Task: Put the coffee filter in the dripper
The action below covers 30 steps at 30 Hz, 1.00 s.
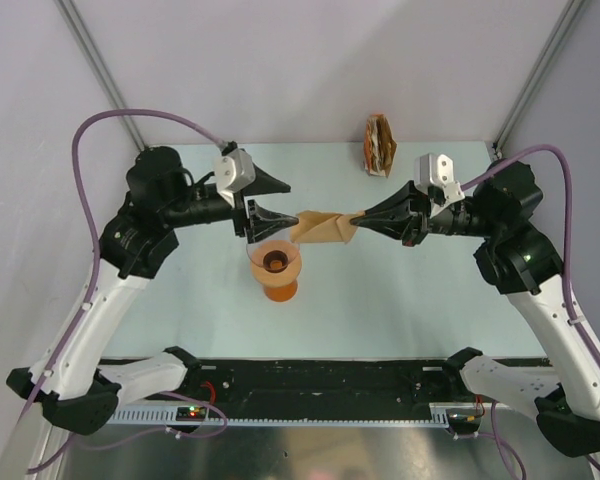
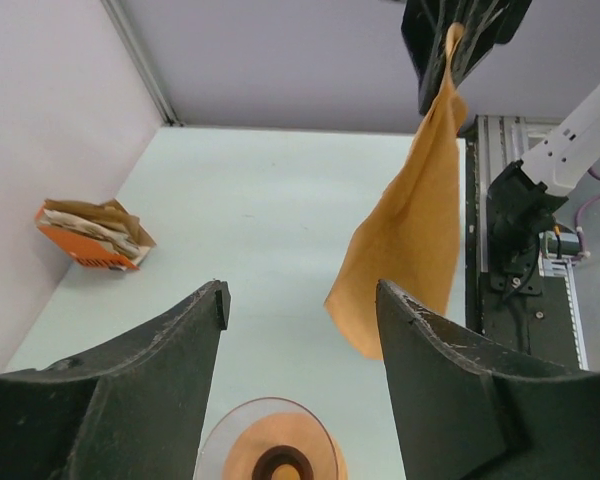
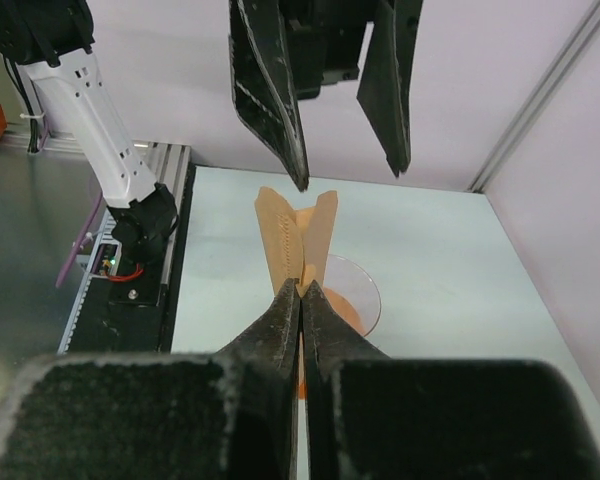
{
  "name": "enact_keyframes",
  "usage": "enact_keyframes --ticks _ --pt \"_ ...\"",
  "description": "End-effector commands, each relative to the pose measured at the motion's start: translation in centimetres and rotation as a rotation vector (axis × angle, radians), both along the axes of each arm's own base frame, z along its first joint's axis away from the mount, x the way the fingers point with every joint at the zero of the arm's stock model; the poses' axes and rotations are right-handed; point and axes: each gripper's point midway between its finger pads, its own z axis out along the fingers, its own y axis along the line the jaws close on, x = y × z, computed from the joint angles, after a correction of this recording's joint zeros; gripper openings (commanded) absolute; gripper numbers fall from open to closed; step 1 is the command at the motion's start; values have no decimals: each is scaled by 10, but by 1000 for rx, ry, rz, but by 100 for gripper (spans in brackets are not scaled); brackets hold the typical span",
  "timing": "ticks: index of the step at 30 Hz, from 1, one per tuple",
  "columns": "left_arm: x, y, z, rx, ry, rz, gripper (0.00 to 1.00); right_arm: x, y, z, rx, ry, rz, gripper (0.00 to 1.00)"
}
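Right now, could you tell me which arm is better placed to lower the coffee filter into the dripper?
The right: the right gripper is shut on the coffee filter, which hangs in the air close to the dripper. The left gripper is open.

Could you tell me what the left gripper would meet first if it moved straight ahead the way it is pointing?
Most likely the coffee filter, hanging just ahead of the open left gripper and pinched by the right gripper, though depth is unclear.

Over the dripper [image 1: 276,262], the left end effector [image 1: 292,202], coffee filter [image 1: 325,227] just beside; open table [image 1: 430,300] elsewhere.
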Motion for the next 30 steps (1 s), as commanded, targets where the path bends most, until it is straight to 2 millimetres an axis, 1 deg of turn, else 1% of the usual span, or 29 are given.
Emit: enact_keyframes --ticks 1,5,9,13,15,17,18,20,21,22,23,24,26,27,29,30 --pt "-2 -6 -10 30 -17 -26 67 -5 3 8 21 -33 35 0" --pt "-2 -16 -20 68 -56 -35 65 -8 6 8 20 -31 52 0" --pt "-4 -26 -27 102 -94 -66 61 -14 9 5 11 -17 79 0" --pt "-15 -37 -37 132 -137 -124 55 -19 14 1 2 -4 108 0" --pt "-24 -43 -41 140 -154 -168 51 -19 16 0 -2 3 118 0" --pt "-31 -46 -42 140 -163 -198 45 -19 18 -1 -7 15 128 0" --pt "-31 -48 -42 140 -161 -204 39 -17 19 -1 -8 21 125 0" --pt "-31 -49 -41 138 -150 -203 17 -11 20 -2 -10 37 108 0" --pt "-30 -50 -40 135 -138 -196 9 -5 20 -2 -10 45 92 3" --pt "-29 -50 -37 128 -107 -184 4 1 18 -1 -10 54 72 9" --pt "-27 -50 -34 118 -78 -168 2 9 16 -1 -9 60 45 17" --pt "-25 -51 -30 103 -21 -152 1 19 12 0 -6 68 6 28" --pt "-17 -52 -17 56 92 -118 0 35 4 1 1 77 -69 44" --pt "-11 -52 -10 27 148 -95 0 42 1 0 2 83 -103 51" --pt "1 -52 4 -42 260 -55 0 53 -7 -2 2 77 -174 66" --pt "6 -52 10 -74 312 -34 0 57 -10 -3 2 70 -203 70"
